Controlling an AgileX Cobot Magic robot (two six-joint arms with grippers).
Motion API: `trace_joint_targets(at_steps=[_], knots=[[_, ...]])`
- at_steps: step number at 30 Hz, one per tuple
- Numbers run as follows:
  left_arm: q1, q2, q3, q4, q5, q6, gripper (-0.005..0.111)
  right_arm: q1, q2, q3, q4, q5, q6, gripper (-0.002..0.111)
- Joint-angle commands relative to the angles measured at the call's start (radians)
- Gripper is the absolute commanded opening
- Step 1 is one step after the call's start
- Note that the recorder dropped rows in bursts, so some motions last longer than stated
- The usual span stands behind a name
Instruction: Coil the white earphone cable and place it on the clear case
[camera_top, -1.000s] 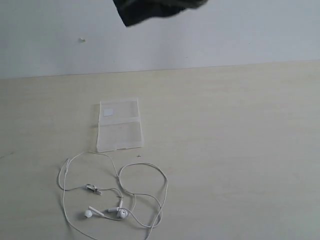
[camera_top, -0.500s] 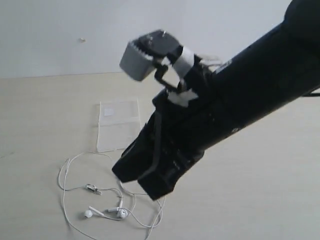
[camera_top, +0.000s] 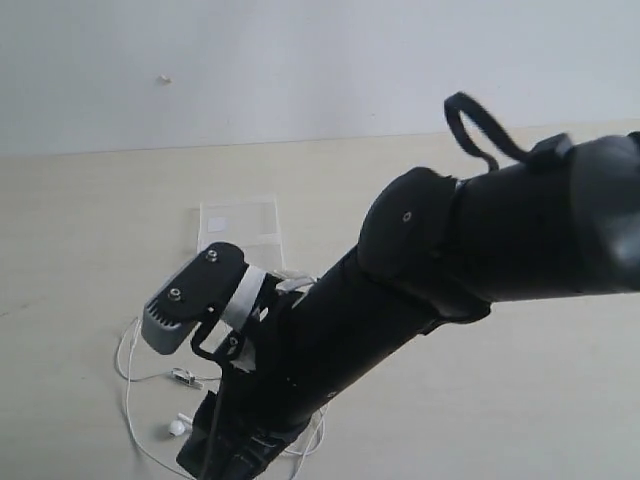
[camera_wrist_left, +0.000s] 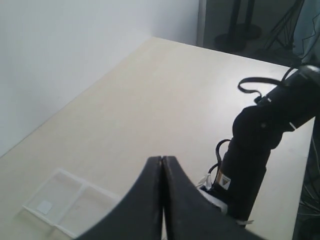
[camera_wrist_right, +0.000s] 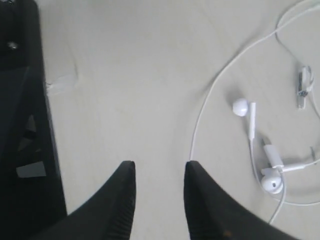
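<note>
As I judge it, the task is only at its beginning. The white earphone cable (camera_top: 127, 345) lies loose in wide loops on the surface (camera_top: 520, 400). It is on the camera side of the clear case (camera_top: 238, 218), near it but not on it, and no part is coiled yet. The case looks bare on top as far as it shows; the right arm (camera_top: 430, 280) covers its nearer part in the exterior view.

The right fingers (camera_wrist_right: 126, 200) are spread, with an empty gap between them. They hover low over the surface beside one loop of the cable, near the two earbuds (camera_wrist_right: 240, 106), and they touch nothing. The left fingers (camera_wrist_left: 156, 195) are pressed together, hold nothing, and hang high above the case.

What is left is nearly everything: to catch the cord, gather it into a coil, and carry it onto the case.

Beyond the case, on the side away from the cable, the surface ends at the wall (camera_top: 320, 70), so there is less room there. On the right arm's side of the case there is much bare surface. The loops run out of the exterior view on the camera side of the case, so I cannot tell how close the surface's edge is there.
</note>
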Motion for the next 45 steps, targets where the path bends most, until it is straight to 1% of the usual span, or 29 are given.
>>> trace_joint_targets(at_steps=[1,8,14,17,26,33,37,39,42,45], knots=[[-0.006,-0.006,0.004,-0.010,-0.005,-0.019,0.000,0.004,0.080,0.003,0.062,-0.033,-0.040,0.034],[-0.006,-0.006,0.004,-0.010,-0.005,-0.019,0.000,0.010,0.128,0.003,0.140,-0.023,-0.093,0.034],[-0.006,-0.006,0.004,-0.010,-0.005,-0.019,0.000,0.086,0.150,-0.004,0.140,-0.100,-0.111,0.034],[-0.006,-0.006,0.004,-0.010,-0.005,-0.024,0.000,0.103,0.163,-0.013,0.141,-0.160,-0.111,0.034],[-0.006,-0.006,0.004,-0.010,-0.005,-0.026,0.000,0.103,0.178,-0.033,0.139,-0.237,-0.107,0.034],[-0.006,-0.006,0.004,-0.010,-0.005,-0.026,0.000,0.103,0.207,-0.033,0.137,-0.233,-0.100,0.034],[-0.006,-0.006,0.004,-0.010,-0.005,-0.028,0.000,0.103,0.230,-0.033,0.140,-0.211,-0.091,0.041],[-0.006,-0.006,0.004,-0.010,-0.005,-0.028,0.000,0.103,0.237,-0.033,0.138,-0.211,-0.084,0.042],[-0.006,-0.006,0.004,-0.010,-0.005,-0.028,0.000,0.103,0.240,-0.033,0.138,-0.211,-0.084,0.042],[-0.006,-0.006,0.004,-0.010,-0.005,-0.028,0.000,0.103,0.240,-0.033,0.138,-0.213,-0.084,0.036]])
